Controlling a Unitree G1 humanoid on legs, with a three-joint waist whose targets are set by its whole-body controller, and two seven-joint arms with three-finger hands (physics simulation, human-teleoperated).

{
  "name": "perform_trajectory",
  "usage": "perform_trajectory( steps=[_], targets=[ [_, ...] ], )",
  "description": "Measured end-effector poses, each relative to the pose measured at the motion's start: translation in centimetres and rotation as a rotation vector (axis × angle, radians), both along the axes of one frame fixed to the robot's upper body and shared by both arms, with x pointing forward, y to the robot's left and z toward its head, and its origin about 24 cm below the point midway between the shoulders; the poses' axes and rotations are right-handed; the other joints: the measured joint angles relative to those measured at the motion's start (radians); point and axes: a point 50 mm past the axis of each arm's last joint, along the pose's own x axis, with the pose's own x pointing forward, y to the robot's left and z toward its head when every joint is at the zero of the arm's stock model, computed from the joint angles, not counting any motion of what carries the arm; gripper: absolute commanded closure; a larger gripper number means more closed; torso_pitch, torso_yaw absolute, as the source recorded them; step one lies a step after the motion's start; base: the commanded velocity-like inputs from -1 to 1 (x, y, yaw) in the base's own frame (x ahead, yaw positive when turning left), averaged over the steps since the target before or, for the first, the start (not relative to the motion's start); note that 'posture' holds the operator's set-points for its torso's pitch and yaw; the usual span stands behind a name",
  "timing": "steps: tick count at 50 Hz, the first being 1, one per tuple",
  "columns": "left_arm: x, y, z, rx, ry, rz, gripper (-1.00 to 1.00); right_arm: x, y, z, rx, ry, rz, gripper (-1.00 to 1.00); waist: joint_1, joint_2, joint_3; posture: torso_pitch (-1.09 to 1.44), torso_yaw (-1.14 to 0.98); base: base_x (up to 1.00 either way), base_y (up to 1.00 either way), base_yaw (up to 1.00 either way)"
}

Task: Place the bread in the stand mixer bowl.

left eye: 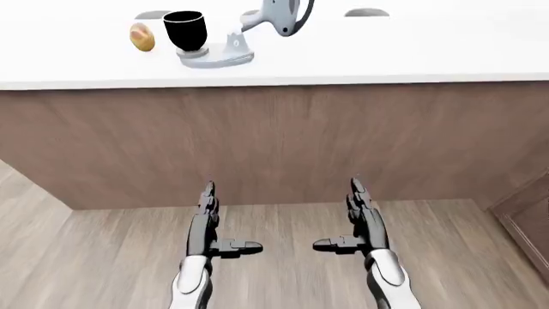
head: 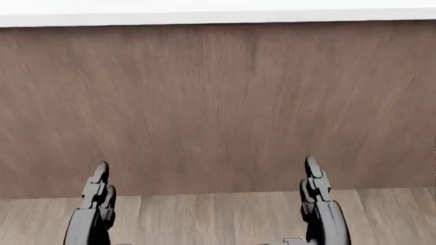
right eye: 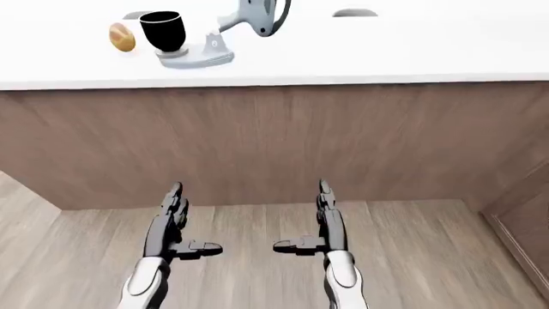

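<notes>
A brown bread roll [left eye: 142, 37] lies on the white counter [left eye: 412, 55] at the upper left of the left-eye view, just left of the black mixer bowl [left eye: 185, 30]. The bowl stands on the grey stand mixer [left eye: 244, 35], whose head is tilted up. My left hand [left eye: 216, 225] and right hand [left eye: 356, 222] are low over the floor, far below the counter top, fingers straight and thumbs turned inward. Both are open and empty.
The counter's brown wood side panel [left eye: 275, 141] fills the middle of every view. Wood-plank floor [left eye: 283, 277] lies under my hands. A wood cabinet edge [left eye: 528, 219] shows at the right. Two grey round shapes [left eye: 366, 12] sit at the counter's top edge.
</notes>
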Motion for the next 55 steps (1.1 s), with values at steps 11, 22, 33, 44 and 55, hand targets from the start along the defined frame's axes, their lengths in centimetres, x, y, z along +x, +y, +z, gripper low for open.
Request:
perform_trajectory(
  steps=[11, 22, 33, 44, 55],
  targets=[
    [0.9, 0.6, 4.7, 0.086, -0.149, 0.016, -1.00, -0.8, -0.7, 6.0, -0.025, -0.151, -0.026, -1.00, 0.007, -0.006, -0.053, 0.00, 0.00, 0.00, 0.00, 0.00],
    [1.2, 0.6, 11.4, 0.140, -0.294, 0.028, -1.00, -0.1, -0.5, 10.9, -0.079, -0.254, 0.010, -1.00, 0.009, -0.003, -0.075, 0.00, 0.00, 0.00, 0.00, 0.00],
    [0.2, 0.3, 15.0, 0.167, -0.362, 0.037, -1.00, -0.7, -0.5, 15.7, -0.145, -0.351, -0.001, -1.00, 0.008, -0.005, -0.068, 0.00, 0.00, 0.00, 0.00, 0.00],
    [-0.1, 0.5, 14.3, 0.163, -0.326, 0.038, -1.00, -0.7, -0.2, 16.8, -0.180, -0.353, -0.008, -1.00, 0.005, 0.006, -0.056, 0.00, 0.00, 0.00, 0.06, 0.00],
    [-0.3, 0.7, 14.4, 0.176, -0.340, 0.053, -1.00, -0.7, 0.2, 16.9, -0.190, -0.348, 0.010, -1.00, 0.002, 0.049, -0.047, 0.00, 0.00, 0.00, 0.21, 0.00]
  ],
)
